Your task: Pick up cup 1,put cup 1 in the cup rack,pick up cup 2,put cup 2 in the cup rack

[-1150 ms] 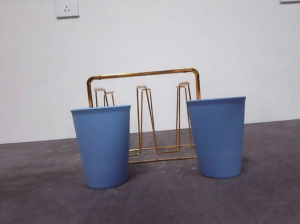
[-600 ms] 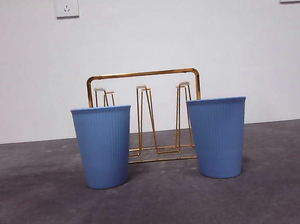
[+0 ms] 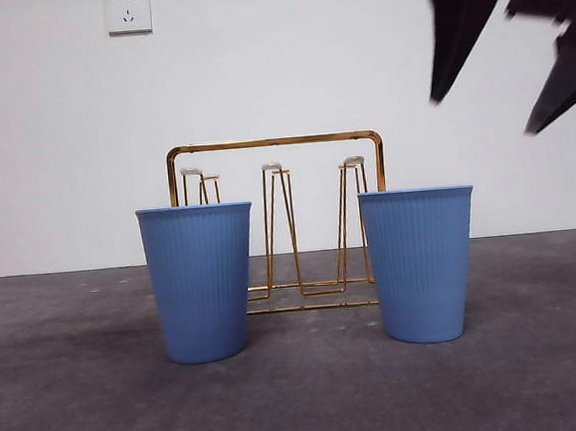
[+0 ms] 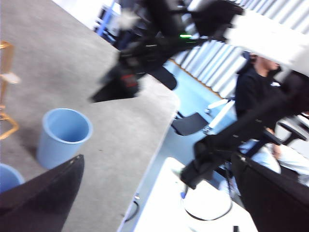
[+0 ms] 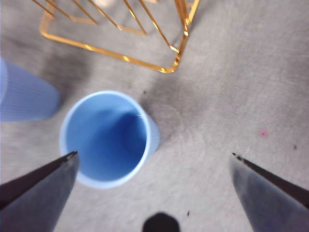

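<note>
Right gripper (image 3: 502, 79) is in at the top right of the front view, high above the table (image 3: 302, 394), jaws spread wide, nothing between them and touching nothing. In the right wrist view it hangs over the right-hand blue cup (image 5: 108, 137), looking straight down into its open mouth; that cup stands upright on the table, just off the near corner of the cup rack (image 5: 145, 43). In the front view, both blue ribbed cups are upright, the left cup (image 3: 199, 282) and the right one (image 3: 420, 263), well apart, with the gold wire rack (image 3: 280, 216) behind and between them; no cup on its prongs. Left gripper (image 4: 159, 193) is off beyond the table edge, jaws wide apart, empty; its view is blurred but shows one whole cup (image 4: 63, 137) standing on the table and part of the other.
</note>
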Controlling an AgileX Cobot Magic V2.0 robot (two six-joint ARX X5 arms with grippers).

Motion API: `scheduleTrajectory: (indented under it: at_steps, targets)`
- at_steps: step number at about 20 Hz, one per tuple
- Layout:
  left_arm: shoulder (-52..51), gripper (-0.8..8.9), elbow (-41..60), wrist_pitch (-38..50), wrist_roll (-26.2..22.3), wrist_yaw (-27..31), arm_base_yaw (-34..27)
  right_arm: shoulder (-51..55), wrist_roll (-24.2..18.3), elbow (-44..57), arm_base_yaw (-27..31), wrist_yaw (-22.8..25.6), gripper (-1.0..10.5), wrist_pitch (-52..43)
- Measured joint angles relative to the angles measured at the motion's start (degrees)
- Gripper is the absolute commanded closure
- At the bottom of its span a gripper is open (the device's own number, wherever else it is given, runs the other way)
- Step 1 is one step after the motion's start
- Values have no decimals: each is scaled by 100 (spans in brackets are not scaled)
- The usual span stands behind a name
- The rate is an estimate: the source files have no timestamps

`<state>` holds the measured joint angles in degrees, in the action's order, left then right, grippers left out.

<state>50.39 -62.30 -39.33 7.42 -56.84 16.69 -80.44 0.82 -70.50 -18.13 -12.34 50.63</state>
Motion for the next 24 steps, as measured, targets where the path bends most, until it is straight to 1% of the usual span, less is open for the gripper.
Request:
scheduleTrajectory:
  at_steps: [2,5,10,11,14,16,21,24]
  targets:
    - [76,91,0,24,76,-20,98,-431,7,-214,-186,254,472,4]
    - [107,91,0,136,125,-33,212,-833,9,-369,-356,422,478,-46]
    - [109,91,0,564,328,-35,245,-1467,83,-378,-494,492,480,-83]
    - [111,91,0,634,391,-35,247,-1569,103,-378,-505,505,508,-85]
    - [111,91,0,774,538,-35,247,-1759,142,-378,-529,509,841,-98]
    - [114,91,0,774,575,-35,247,-1794,144,-378,-535,509,960,-103]
    - [114,91,0,778,588,-13,247,-1794,57,-378,-542,520,959,-92]
    - [114,91,0,1075,789,-11,247,-1626,-48,-378,-542,496,959,-57]
